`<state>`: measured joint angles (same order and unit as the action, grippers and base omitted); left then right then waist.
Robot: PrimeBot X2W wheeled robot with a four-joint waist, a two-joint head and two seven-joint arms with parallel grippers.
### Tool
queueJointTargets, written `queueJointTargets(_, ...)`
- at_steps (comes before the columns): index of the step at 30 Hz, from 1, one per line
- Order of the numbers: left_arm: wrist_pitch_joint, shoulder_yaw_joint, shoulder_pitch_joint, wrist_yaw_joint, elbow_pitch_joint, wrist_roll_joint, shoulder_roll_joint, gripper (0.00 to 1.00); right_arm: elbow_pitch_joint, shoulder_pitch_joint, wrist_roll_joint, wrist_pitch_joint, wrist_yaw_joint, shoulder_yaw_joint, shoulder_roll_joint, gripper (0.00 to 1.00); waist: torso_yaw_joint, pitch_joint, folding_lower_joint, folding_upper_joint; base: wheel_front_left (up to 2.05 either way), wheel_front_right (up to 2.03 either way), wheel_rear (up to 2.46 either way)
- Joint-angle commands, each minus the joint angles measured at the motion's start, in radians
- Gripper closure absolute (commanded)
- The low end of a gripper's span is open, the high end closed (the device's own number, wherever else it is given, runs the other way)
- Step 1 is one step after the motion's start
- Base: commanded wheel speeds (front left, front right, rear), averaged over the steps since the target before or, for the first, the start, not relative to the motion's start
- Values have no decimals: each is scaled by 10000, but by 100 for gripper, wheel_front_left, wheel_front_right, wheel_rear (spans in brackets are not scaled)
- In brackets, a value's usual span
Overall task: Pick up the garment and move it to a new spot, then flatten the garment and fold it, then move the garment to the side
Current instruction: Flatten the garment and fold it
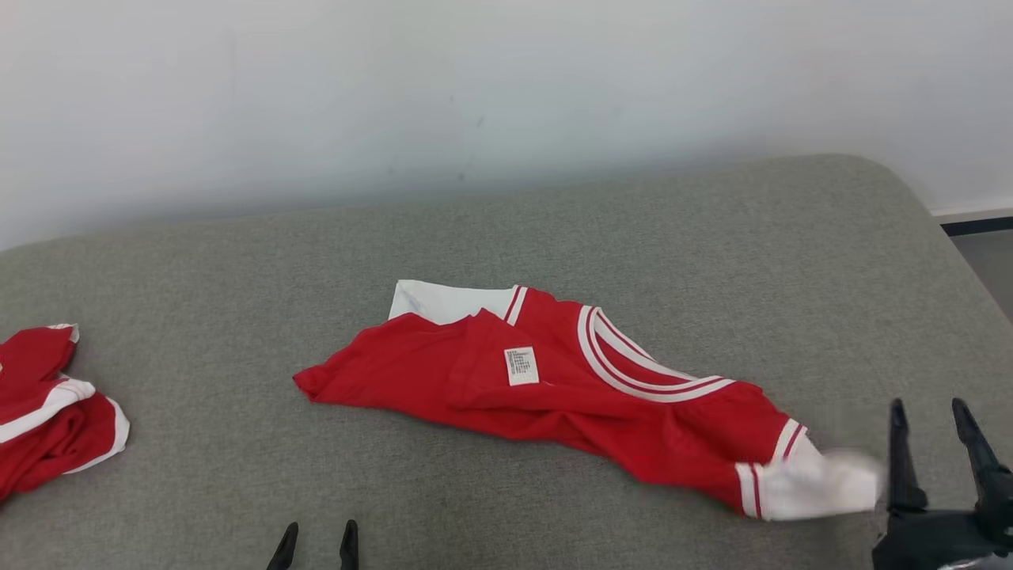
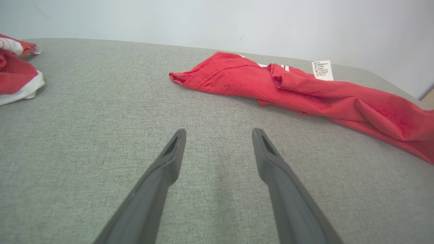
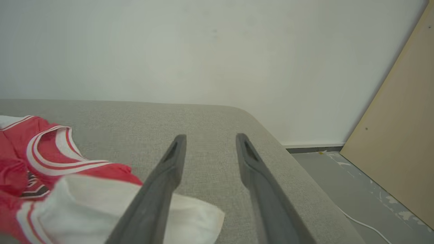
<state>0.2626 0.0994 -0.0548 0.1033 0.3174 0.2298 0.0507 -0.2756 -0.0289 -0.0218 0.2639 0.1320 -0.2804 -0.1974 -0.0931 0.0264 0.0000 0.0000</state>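
The garment [image 1: 554, 388] is a red jersey with white-striped trim and white sleeves, lying rumpled across the middle of the grey padded surface [image 1: 237, 301]. A white label faces up on it. My right gripper [image 1: 929, 405] stands open just right of the garment's white sleeve [image 1: 815, 483], which looks blurred; nothing sits between the fingers. In the right wrist view the sleeve [image 3: 84, 203] lies left of and under the right gripper's [image 3: 211, 136] left finger. My left gripper [image 1: 316, 529] is open near the front edge, short of the garment [image 2: 305, 91], holding nothing [image 2: 218, 130].
A second red and white garment [image 1: 47, 404] lies bunched at the left edge [image 2: 13, 74]. A pale wall runs behind the surface. To the right, the surface rounds off above a grey floor [image 3: 339, 189] with a tan board [image 3: 400, 135] and a white cable [image 3: 359, 222].
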Motion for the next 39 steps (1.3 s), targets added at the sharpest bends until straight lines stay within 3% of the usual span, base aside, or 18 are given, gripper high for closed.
queueJointTargets(1,34,-6,62,11,28,-67,-3,0,-24,-201,-51,6,-25,36,150,0,98,37,0,0,0,0,0)
queueJointTargets(5,34,-12,110,44,-9,-98,-4,0,30,-239,89,6,-25,277,313,0,216,119,0,0,0,0,0)
queueJointTargets(9,34,17,205,55,-67,-104,-4,0,34,-443,316,6,-25,1195,455,0,338,325,0,0,0,0,0)
queueJointTargets(11,34,111,345,38,-63,-78,-6,0,35,-747,604,6,-25,2378,499,0,470,522,0,0,0,0,0)
queueJointTargets(19,34,524,666,11,59,70,-4,0,-675,-2273,1416,7,-25,5565,459,0,1272,923,0,0,0,0,0)
queueJointTargets(24,34,698,751,-53,110,149,-4,0,-1661,-3112,1871,3,-25,6051,457,0,1818,1033,0,0,0,0,0)
queueJointTargets(31,34,770,609,-115,122,257,-6,0,-3263,-3931,2106,6,-25,5972,499,0,2510,1173,0,0,0,0,0)
queueJointTargets(34,34,788,553,-131,71,276,-6,0,-3729,-4032,2160,6,-25,5895,489,20,2606,1193,0,0,0,0,0)
queueJointTargets(35,34,794,533,-136,62,283,-6,0,-3861,-4064,2154,6,-25,5843,493,37,2620,1197,0,0,0,0,0)
queueJointTargets(37,34,803,533,-151,46,304,-6,0,-4026,-4128,2095,6,-25,5799,523,50,2635,1205,0,0,0,0,0)
queueJointTargets(39,34,835,596,-147,33,329,-6,0,-4164,-4187,2015,6,-25,5740,549,86,2639,1218,0,0,0,0,0)
